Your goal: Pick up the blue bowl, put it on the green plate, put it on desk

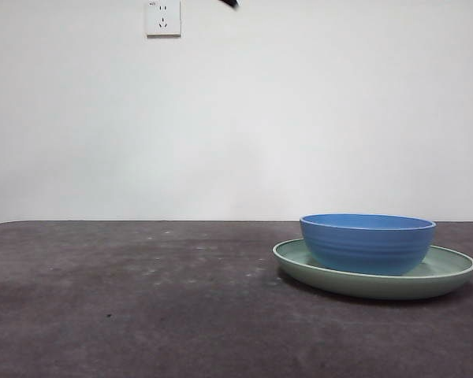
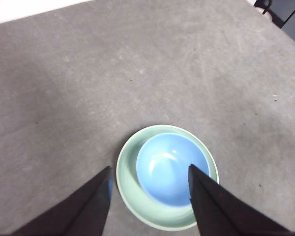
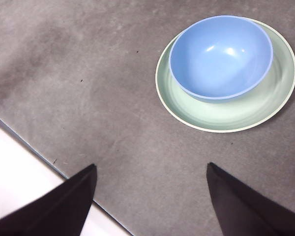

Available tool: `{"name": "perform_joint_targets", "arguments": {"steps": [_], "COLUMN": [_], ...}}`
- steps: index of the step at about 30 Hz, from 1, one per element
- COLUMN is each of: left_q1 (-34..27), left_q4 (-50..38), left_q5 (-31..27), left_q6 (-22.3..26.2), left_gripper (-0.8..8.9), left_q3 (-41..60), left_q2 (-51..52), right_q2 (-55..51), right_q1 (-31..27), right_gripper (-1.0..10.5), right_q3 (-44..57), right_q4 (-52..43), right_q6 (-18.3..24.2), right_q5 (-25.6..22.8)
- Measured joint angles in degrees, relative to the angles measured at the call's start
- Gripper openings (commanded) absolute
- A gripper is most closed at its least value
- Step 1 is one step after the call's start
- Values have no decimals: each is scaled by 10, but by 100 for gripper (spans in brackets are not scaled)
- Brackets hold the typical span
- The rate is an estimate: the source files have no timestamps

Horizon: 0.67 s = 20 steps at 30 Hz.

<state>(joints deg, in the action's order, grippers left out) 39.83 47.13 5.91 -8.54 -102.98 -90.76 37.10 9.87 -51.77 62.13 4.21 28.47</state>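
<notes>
The blue bowl (image 1: 367,242) stands upright inside the green plate (image 1: 449,270) on the desk (image 1: 142,299), right of centre in the front view. My left gripper (image 2: 148,169) hovers high above the bowl (image 2: 172,169) and plate (image 2: 130,184), open and empty. My right gripper (image 3: 151,169) is also open and empty, well above the desk and off to one side of the bowl (image 3: 220,56) and plate (image 3: 226,115). A black arm tip (image 1: 229,3) shows at the top edge of the front view.
A white wall with a power socket (image 1: 163,17) stands behind the desk. The desk's edge (image 3: 34,152) runs close under my right gripper. Dark equipment (image 2: 285,12) sits beyond a far corner of the desk.
</notes>
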Motion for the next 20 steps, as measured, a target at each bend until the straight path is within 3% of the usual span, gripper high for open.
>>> {"name": "perform_joint_targets", "arguments": {"steps": [7,20], "left_q1": [-6,-6], "left_q4": [-27,-112], "left_q5": [6,120], "left_q6": [11,21], "left_gripper": [250,250], "left_q3": [175,465], "left_q2": [109,330], "right_q2": [0,0], "right_q1": [0,0], "right_gripper": [357,357], "right_q3": [0,0], "right_q4": [0,0], "right_q6": [0,0], "right_q5": [0,0]}}
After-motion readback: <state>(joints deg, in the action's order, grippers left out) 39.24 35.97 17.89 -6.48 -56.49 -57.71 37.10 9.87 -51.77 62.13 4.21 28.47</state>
